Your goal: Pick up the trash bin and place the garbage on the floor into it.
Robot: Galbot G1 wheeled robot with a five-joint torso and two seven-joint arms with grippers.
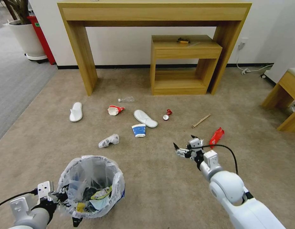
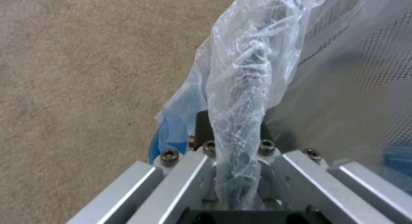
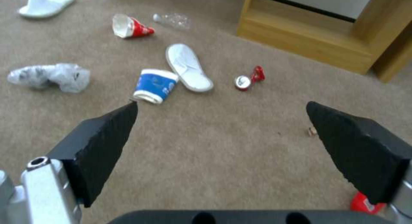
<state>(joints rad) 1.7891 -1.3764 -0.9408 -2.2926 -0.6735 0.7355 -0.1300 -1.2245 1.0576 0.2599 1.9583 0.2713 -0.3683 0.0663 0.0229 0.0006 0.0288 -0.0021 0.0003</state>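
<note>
Floor (image 1: 160,187) is beige carpet with litter scattered in front of the wooden console table (image 1: 153,12) and the low shelf unit (image 1: 182,63).

Trash bin (image 1: 90,186) sits at near left, white liner bag bunched over the rim, some litter already in it. Left hand (image 1: 60,197) is at the bin's rim; in the left wrist view the bag liner (image 2: 240,98) runs between its fingers, so it's pinching only plastic.

Right hand (image 1: 185,147) hovers low over bare carpet, fingers (image 3: 103,143) spread wide, holding nothing.

Garbage, largest down:
- two white slippers: left one (image 1: 76,111), middle one (image 1: 145,118)
- crumpled pale plastic/paper wad (image 1: 108,141), nearest the bin
- blue paper cup (image 1: 139,130), touching or just beside the middle slipper
- crushed red cup (image 1: 115,110)
- clear bottle (image 1: 126,99)
- red wrapper (image 1: 216,136), just right of the right hand
- wooden stick (image 1: 201,121)
- red can (image 1: 166,115)

Judgement: step in hand is the right hand's next pick. The red wrapper is closest. For a flat piece, come straight down and straddle the narrow side. Hold the bin level and carry the piece over the bag's opening, not its rim folds.
</note>
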